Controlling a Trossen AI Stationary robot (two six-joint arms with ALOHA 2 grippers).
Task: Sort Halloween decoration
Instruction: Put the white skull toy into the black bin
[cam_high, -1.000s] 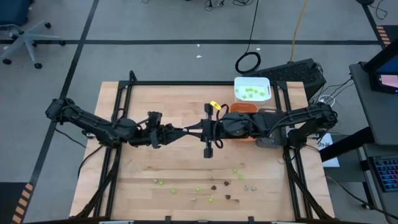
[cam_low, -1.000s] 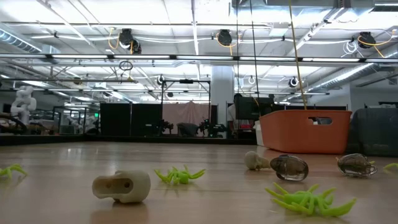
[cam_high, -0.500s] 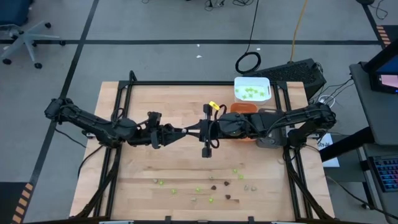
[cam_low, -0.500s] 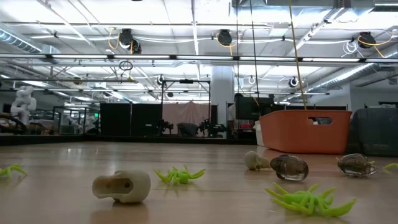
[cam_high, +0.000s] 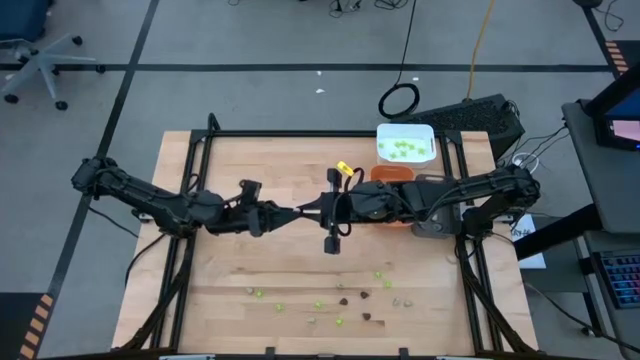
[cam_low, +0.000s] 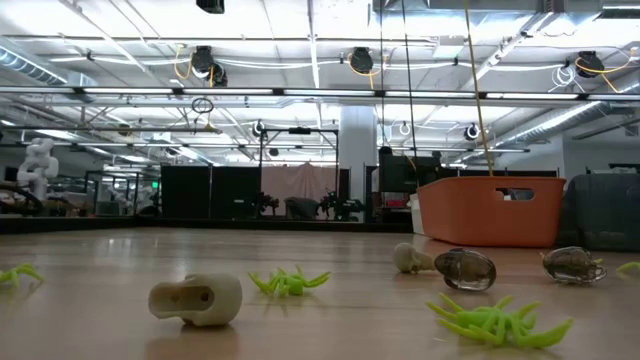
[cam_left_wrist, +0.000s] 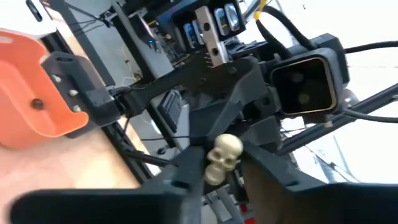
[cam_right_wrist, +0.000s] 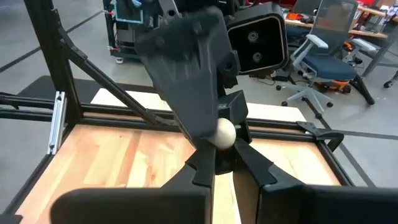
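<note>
Both grippers meet tip to tip above the middle of the light wooden table (cam_high: 250, 160). We see the right gripper (cam_right_wrist: 222, 152) closed narrow on a small pale beige plastic skull (cam_left_wrist: 222, 157), which sits at its very tips. The left gripper (cam_left_wrist: 221, 171) faces it head-on with the skull at its own tips; whether it grips the piece we cannot tell. The orange plastic tray (cam_high: 392, 173) lies just behind the right gripper, partly under that arm, and the white rectangular tray (cam_high: 381, 146), holding lime-green pieces, lies beyond it. Well apart from both grippers, along the near edge, the remaining decorations are scattered: lime-green plastic spiders (cam_low: 288, 282), dark brown rounded pieces (cam_low: 465, 268) and a pale beige-grey piece (cam_low: 196, 299).
</note>
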